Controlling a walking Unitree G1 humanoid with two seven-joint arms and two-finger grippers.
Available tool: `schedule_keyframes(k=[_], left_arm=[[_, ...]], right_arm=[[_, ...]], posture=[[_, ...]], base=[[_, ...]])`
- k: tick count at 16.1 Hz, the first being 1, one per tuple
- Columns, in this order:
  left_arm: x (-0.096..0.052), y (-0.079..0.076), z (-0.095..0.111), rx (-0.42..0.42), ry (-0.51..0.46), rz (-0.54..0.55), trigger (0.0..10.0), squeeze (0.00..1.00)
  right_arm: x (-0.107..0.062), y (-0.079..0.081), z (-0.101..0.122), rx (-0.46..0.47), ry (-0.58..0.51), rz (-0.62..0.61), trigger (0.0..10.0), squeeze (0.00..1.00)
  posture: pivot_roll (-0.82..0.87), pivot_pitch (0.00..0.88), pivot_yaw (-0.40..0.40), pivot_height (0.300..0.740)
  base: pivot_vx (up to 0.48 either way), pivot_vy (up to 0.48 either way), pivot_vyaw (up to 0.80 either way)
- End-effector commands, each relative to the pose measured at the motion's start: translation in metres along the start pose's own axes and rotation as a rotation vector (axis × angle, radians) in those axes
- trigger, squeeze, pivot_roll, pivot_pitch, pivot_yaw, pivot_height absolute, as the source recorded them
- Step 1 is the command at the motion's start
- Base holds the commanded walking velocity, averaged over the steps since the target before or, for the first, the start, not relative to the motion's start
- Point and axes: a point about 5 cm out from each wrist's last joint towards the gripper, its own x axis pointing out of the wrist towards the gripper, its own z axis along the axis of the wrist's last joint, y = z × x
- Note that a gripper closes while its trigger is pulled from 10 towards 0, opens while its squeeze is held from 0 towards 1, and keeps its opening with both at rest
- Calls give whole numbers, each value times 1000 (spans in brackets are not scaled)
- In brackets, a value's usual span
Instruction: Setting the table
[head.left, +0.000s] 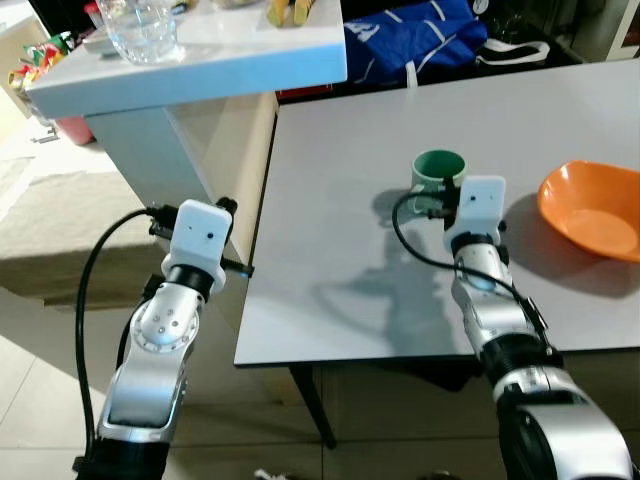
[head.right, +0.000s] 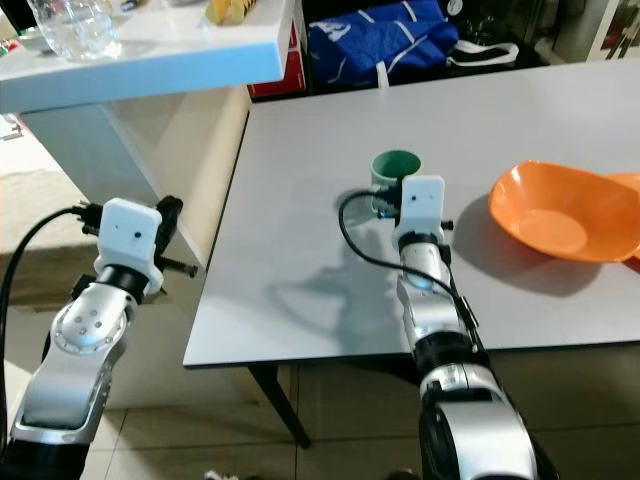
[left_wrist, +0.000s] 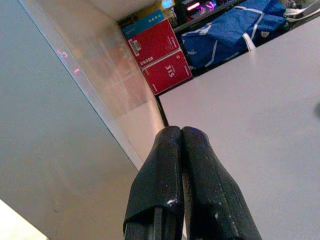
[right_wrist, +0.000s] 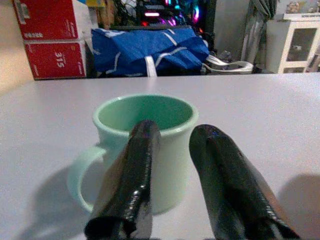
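Note:
A mint-green mug (head.left: 438, 170) stands upright on the grey table (head.left: 330, 260), its handle showing at one side in the right wrist view. My right gripper (right_wrist: 177, 135) is open just short of the mug (right_wrist: 150, 150), its two black fingers (right_wrist: 220, 170) apart and holding nothing. An orange bowl (head.left: 592, 212) lies on the table to the right of the mug. My left gripper (left_wrist: 181, 134) is shut with nothing in it, held off the table's left edge beside the white counter's side panel (head.left: 190, 150).
A white counter (head.left: 220, 55) with a clear glass (head.left: 140, 30) on it overhangs the table's far left corner. A blue bag (head.left: 410, 40) lies behind the table, with red boxes (left_wrist: 160, 55) beside it. Tiled floor (head.left: 40, 360) lies to the left.

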Motion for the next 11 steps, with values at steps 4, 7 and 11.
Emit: schedule_keyframes(k=[4, 7, 11], left_arm=[[4, 2, -1, -1, -9, 15, 10000, 0], [3, 0, -2, -2, -11, 14, 10000, 0], [-1, 2, -3, 0, -11, 17, 10000, 0]], right_arm=[[-3, 4, 5, -19, -26, 5, 10000, 1000], [-5, 8, 8, -3, -20, 24, 10000, 1000], [-6, 19, 15, 41, -18, 61, 10000, 1000]], posture=[[-117, 0, 160, 740], [-115, 0, 152, 740], [-97, 0, 151, 740]], base=[[0, 0, 0], [0, 0, 0], [0, 0, 0]])
